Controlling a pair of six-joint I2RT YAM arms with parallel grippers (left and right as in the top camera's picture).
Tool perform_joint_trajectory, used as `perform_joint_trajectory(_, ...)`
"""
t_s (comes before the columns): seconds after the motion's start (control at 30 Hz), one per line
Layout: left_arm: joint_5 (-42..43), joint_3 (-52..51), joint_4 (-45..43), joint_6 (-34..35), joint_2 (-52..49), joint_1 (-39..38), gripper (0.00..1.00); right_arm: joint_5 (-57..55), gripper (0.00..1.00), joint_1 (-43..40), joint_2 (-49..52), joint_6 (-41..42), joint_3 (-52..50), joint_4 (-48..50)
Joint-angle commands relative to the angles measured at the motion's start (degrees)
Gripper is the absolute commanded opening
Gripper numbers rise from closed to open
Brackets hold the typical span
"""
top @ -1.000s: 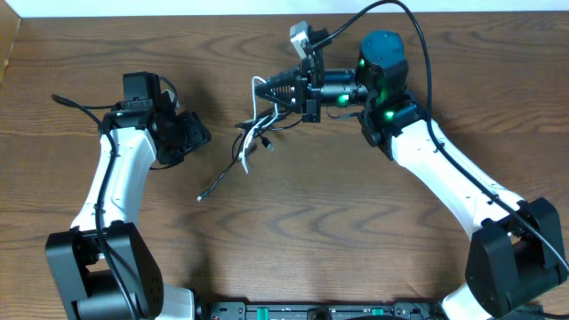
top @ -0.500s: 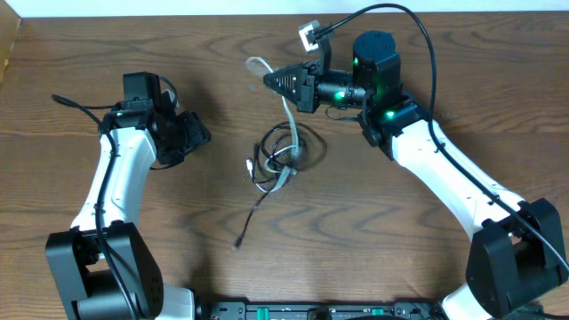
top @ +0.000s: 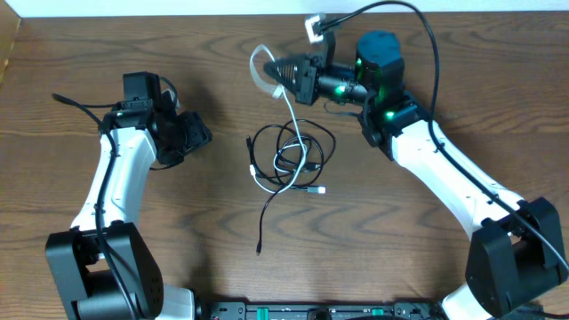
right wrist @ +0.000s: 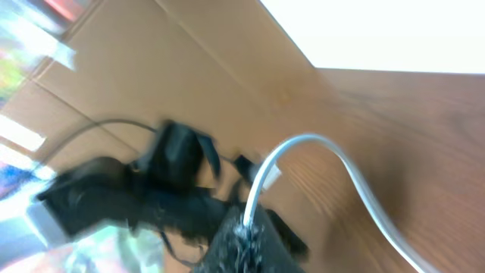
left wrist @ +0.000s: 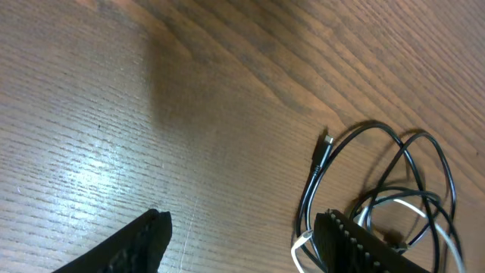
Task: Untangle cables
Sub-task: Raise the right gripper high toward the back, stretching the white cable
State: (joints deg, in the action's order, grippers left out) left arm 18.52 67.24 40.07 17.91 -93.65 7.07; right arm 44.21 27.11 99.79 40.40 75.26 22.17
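**Right now: white cable pinched up high, the knot flat on the table**

So, my right gripper (top: pixel 281 76) is clamped tight on the white cable (top: pixel 292 114), just behind the tangle (top: pixel 289 158). A short loop pokes out past its tip and the rest runs down into the tangle. My left gripper (left wrist: pixel 242 221) sits to the left of the tangle, jaws apart, nothing between them. The tangle itself lies on the table (top: pixel 400 249), roughly between the two arms.

To do this pull well, I'd draw the white cable slowly up and away from the tangle and watch whether the black cables (top: pixel 313 142) ride up with it. If they do, I'd bring the left gripper in to pin a black loop down, so the white slips out instead of dragging the whole lot. I expect the white plug (top: pixel 318 189), at the tangle's left edge, to be the part that snags.

Around the tangle, a black tail (top: pixel 263 227) trails toward me. The left arm's own thick wire (top: pixel 71 102) lies well off to the left, out of the way. The right wrist view is smeared. I think that's cardboard (right wrist: pixel 136 83) beyond the tip, but I can't be sure.
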Motion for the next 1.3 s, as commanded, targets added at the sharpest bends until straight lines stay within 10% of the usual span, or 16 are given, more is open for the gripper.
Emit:
perform_joint_trajectory(0.0,-0.6,-0.5,-0.1,-1.0,-0.7,0.2,0.66,1.0,0.01,-0.5,-1.2,7.0,0.8,10.9)
perform_joint_trajectory(0.33,-0.6,-0.5,-0.1,-0.9,-0.7,0.2,0.66,-5.4,0.01,-1.1,-1.2,9.4,2.6,32.3)
perform_joint_trajectory(0.87,-0.6,-0.5,-0.1,-0.9,-0.7,0.2,0.66,-14.4,0.01,-2.2,-1.2,-15.5,39.1,-35.6)
perform_joint_trajectory(1.27,-0.6,-0.5,0.0,-0.9,-0.7,0.2,0.66,-5.5,0.01,-5.0,-1.2,-17.5,48.6,-42.7)
